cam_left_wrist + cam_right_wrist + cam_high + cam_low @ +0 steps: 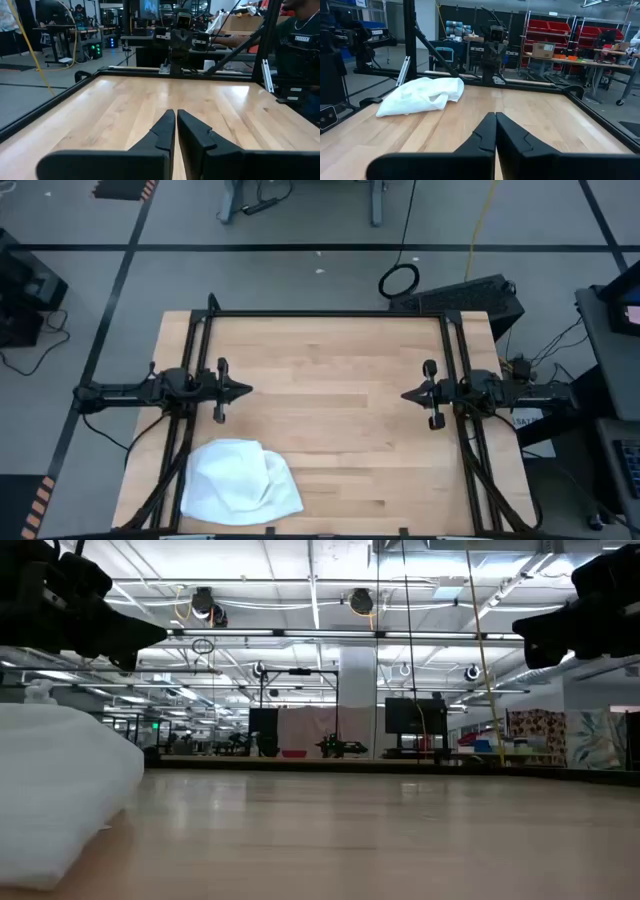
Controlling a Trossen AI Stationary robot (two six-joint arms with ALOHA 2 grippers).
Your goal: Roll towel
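Crumpled towel [240,478] lies near table's [330,395] left corner

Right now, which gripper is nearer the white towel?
Left. The left gripper hangs over the table's left side, with the crumpled towel just toward the front edge from it. The right gripper sits across the table, well away.

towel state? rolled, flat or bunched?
Bunched, not rolled. The towel lies in a loose, crumpled heap at the table's near-left corner, with uneven folds and no tight coil; neither gripper touches it.
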